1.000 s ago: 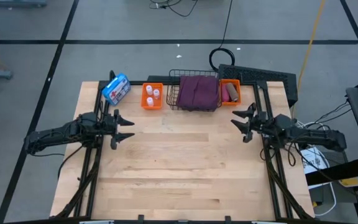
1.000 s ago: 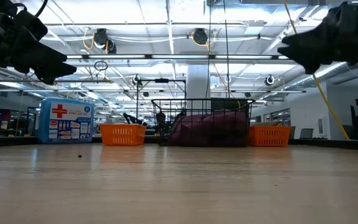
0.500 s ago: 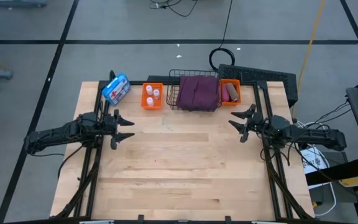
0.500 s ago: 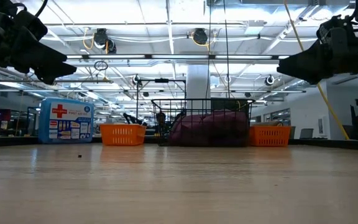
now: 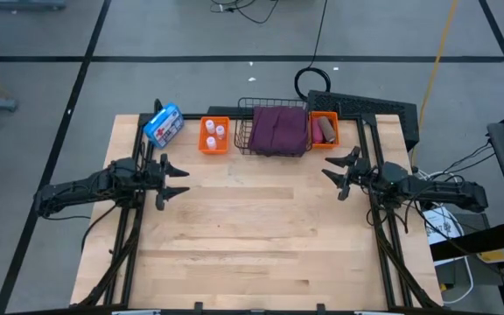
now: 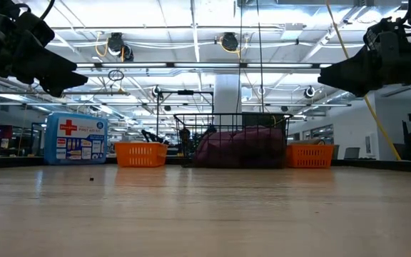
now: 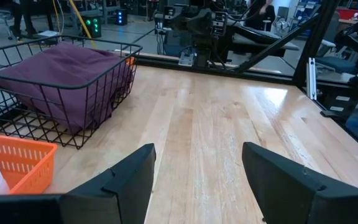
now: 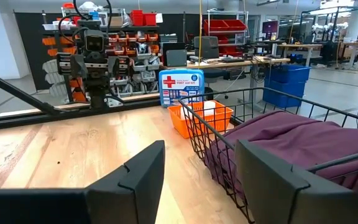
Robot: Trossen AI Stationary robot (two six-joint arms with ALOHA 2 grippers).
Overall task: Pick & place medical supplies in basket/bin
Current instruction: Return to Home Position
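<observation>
A maroon folded cloth [image 5: 278, 128] lies in the black wire basket [image 5: 244, 140] at the table's far edge. Three white vials [image 5: 214, 133] stand in the left orange bin [image 5: 203, 143]. Pink and brown rolls [image 5: 324, 129] lie in the right orange bin [image 5: 332, 143]. My left gripper [image 5: 180, 180] is open and empty above the table's left part, pointing right. My right gripper [image 5: 329, 170] is open and empty above the right part, pointing left, near the right bin. The cloth also shows in the left wrist view [image 7: 67, 68] and the right wrist view [image 8: 297, 146].
A blue-and-white first aid pouch [image 5: 164, 124] with a red cross stands at the far left of the table, beside the left bin. A black stand [image 5: 370, 109] lies behind the table's far right corner. The near and middle wood surface [image 5: 252, 236] is bare.
My right gripper has moved down a little and sits slightly lower in the low view. It has stayed open. My left gripper has kept still.
</observation>
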